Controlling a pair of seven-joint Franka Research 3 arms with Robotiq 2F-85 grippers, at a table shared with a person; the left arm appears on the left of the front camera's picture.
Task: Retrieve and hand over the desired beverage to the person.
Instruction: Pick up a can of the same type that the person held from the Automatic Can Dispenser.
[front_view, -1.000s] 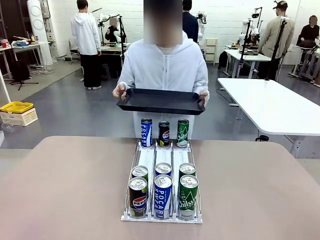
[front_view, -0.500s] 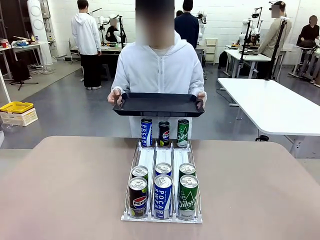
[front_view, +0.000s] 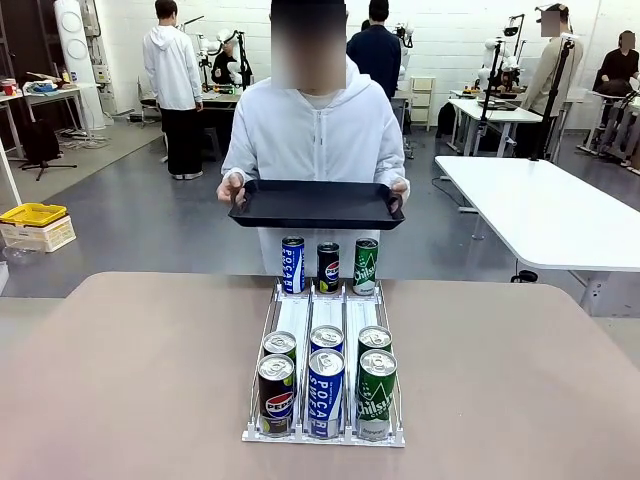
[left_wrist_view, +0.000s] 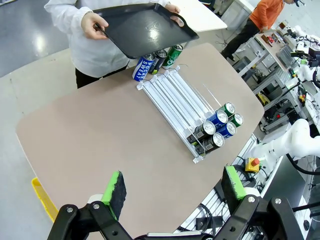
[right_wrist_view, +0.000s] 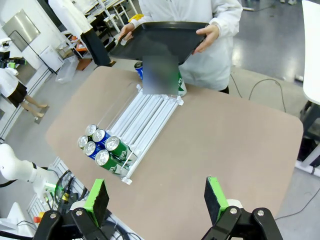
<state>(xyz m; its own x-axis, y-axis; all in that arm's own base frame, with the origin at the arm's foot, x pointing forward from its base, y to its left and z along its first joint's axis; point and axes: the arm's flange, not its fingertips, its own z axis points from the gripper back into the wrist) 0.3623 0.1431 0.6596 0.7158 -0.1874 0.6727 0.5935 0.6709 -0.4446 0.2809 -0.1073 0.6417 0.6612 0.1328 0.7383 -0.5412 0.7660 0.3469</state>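
The person (front_view: 316, 130) stands at the far side of the table (front_view: 130, 380) and holds a black tray (front_view: 316, 205) by its two short ends, one hand (front_view: 231, 187) at each end. The tray hangs above the far end of a white three-lane rack (front_view: 312, 312) that lies along the middle of the table.

Six of the drinks sit in this rack. On the table just beyond its far end, one opposite each lane, stand a blue can (front_view: 292, 264), a black can (front_view: 328, 267) and a green can (front_view: 366, 266), just below the tray's front edge. At the near end stands a front row: a black cola can (front_view: 276, 394) in the left lane, a blue sports-drink can (front_view: 325, 392) in the middle and a green soda can (front_view: 376, 394) in the right. Three more cans stand right behind these, touching them, with their labels mostly hidden. The middle stretch of each lane is bare. Which can is wanted cannot be told.

The left gripper (left_wrist_view: 174, 186) hangs high over the table's near edge, well apart from the rack. Its jaws are spread wide, and its green pads (left_wrist_view: 115, 192) grip nothing. The right gripper (right_wrist_view: 156, 199) is likewise high above the near edge, jaws wide apart and empty, with the rack and its cans well ahead of it.
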